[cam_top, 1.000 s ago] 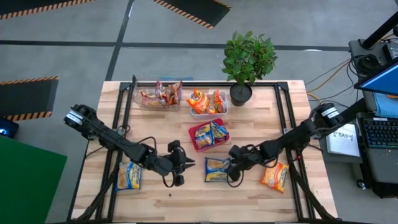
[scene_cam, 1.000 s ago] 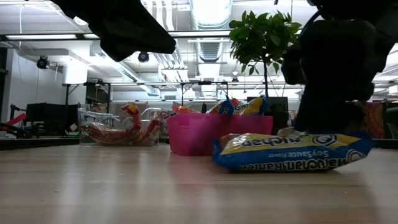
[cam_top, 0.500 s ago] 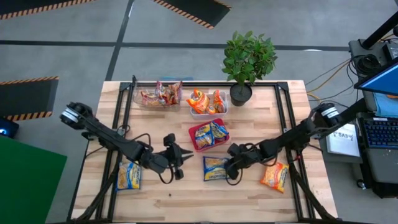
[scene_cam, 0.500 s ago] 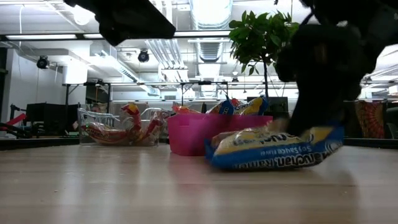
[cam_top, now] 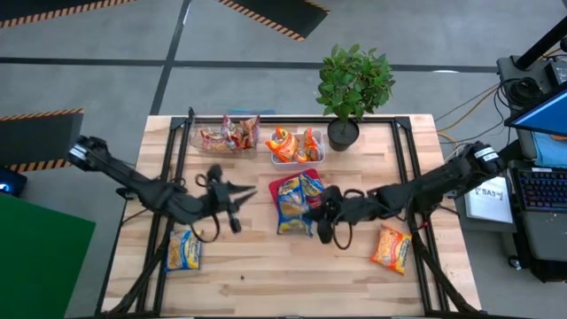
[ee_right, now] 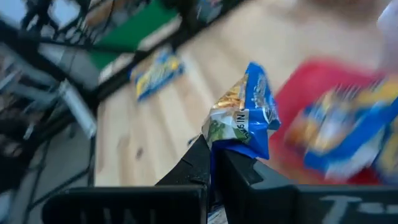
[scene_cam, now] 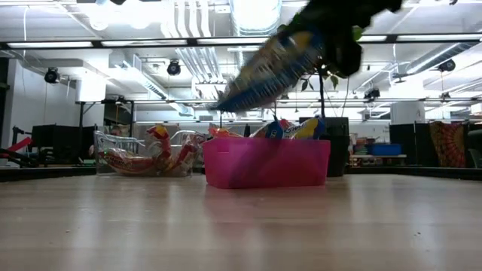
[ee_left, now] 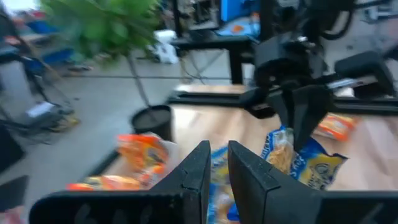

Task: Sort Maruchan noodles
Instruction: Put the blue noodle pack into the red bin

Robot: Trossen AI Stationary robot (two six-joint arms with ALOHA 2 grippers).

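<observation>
My right gripper [cam_top: 321, 211] is shut on a blue-and-yellow Maruchan noodle packet [cam_top: 292, 211], held in the air over the near edge of the red tray [cam_top: 276, 182]. That tray holds more blue-and-yellow packets [cam_top: 310, 188]. Orange packets [cam_top: 295, 143] fill the white tray. Reddish ones [cam_top: 226, 135] lie in the clear tray. One blue-and-yellow packet [cam_top: 183, 251] and one orange packet [cam_top: 390, 248] lie flat on the table. My left gripper [cam_top: 241, 193] hovers left of the red tray, its fingers [ee_left: 199, 171] nearly together with nothing between them. My right gripper pinches one crumpled end of the packet [ee_right: 231, 147] between its two fingers. The fingers come from the table's right, roughly level. The packet [scene_cam: 267, 69] sticks out past the fingertips, tilted with its free end lower, lifted clear above the red tray [scene_cam: 267, 162].
A potted plant [cam_top: 353, 84] stands at the far edge, right of the white tray [cam_top: 276, 158]. The clear tray [cam_top: 197, 142] sits at the far left. Bare wood [cam_top: 283, 275] lies along the near edge. A monitor and keyboard [cam_top: 540, 186] are beyond the table's right side.
My right gripper has shut on the blue-and-yellow packet that lay on the table. It has lifted the packet clear and carried it up and toward the far-left, over the red tray, where it now hangs tilted. My left gripper has drawn back toward the table's left and far side.
</observation>
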